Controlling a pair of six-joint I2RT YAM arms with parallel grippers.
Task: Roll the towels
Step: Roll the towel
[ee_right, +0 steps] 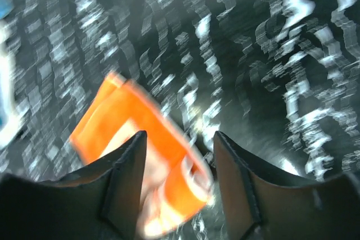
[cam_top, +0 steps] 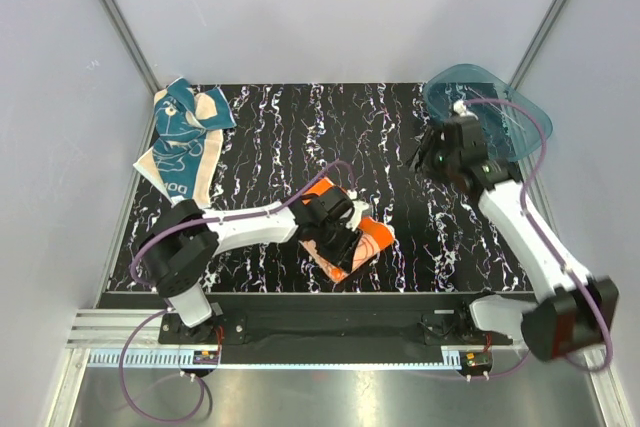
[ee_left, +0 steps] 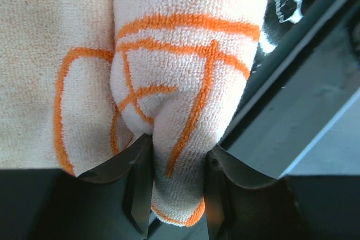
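Towel point(ee_left: 185, 82) between left gripper point(ee_left: 177, 150) jaws

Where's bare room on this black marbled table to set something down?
Widest free patch: far middle of the table, between the teal-blue patterned cloth towel and the translucent teal plastic tub. Another lies near right, between the orange cloth towel and the right arm. Crowded near centre, where the left fingers pinch it.

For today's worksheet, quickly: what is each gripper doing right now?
Left gripper: closed, pinching a fold of the orange towel.
Right gripper: open, holding nothing.
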